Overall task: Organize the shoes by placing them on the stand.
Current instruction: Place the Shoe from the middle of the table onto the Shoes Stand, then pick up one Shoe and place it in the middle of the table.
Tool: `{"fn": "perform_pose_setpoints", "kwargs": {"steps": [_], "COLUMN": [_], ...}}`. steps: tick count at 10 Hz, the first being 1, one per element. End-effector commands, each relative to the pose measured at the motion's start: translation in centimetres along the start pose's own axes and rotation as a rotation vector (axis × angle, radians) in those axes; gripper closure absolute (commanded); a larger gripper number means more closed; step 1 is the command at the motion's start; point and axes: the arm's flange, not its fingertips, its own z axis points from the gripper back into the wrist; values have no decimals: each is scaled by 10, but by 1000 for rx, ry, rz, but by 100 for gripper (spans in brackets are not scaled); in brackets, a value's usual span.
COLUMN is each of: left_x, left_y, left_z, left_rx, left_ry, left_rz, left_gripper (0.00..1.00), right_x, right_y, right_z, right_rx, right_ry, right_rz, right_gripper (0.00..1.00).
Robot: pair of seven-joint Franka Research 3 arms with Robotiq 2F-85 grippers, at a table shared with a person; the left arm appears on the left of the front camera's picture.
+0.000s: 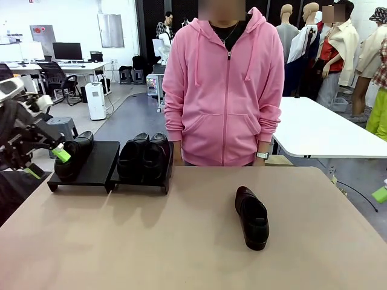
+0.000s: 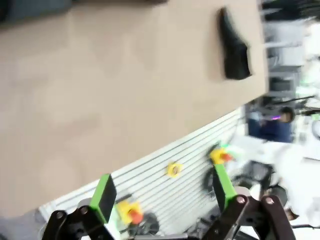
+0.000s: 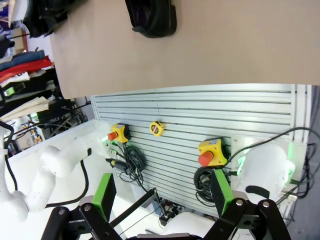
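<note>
On stand (image 1: 97, 166): three glossy black shoes (image 1: 145, 156); both grippers' fingers (image 2: 104, 196) wide.

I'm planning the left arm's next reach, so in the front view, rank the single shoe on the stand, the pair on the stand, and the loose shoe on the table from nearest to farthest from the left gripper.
1. Single glossy black leather shoe, left stand section, beside the left gripper.
2. Pair of black shoes, right section.
3. Loose black shoe, bare tabletop, right of centre.

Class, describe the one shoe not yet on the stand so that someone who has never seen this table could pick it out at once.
Start at the tan table in front of the person in pink. The black stand sits at its far left corner with three shoes on it. The loose shoe lies alone on bare tabletop right of centre, apart from the others.
</note>
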Motion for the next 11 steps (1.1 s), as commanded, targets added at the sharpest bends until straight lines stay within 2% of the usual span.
{"fn": "perform_pose_setpoints", "kwargs": {"steps": [1,2,3,11], "left_x": [4,3,-3,-3], "left_y": [28,29,21,21], "left_z": [-3,-4,0,0], "left_rx": [-180,-125,-105,-105], "left_ry": [-96,-115,-57,-57], "left_rz": [35,44,31,31], "left_gripper": [0,0,0,0], "right_x": [-1,-1,-1,-1], "right_y": [3,3,3,3], "right_z": [3,3,3,3], "right_rx": [20,20,20,20], "right_ry": [-3,-3,-3,-3], "right_rz": [0,0,0,0], "right_gripper": [0,0,0,0]}}
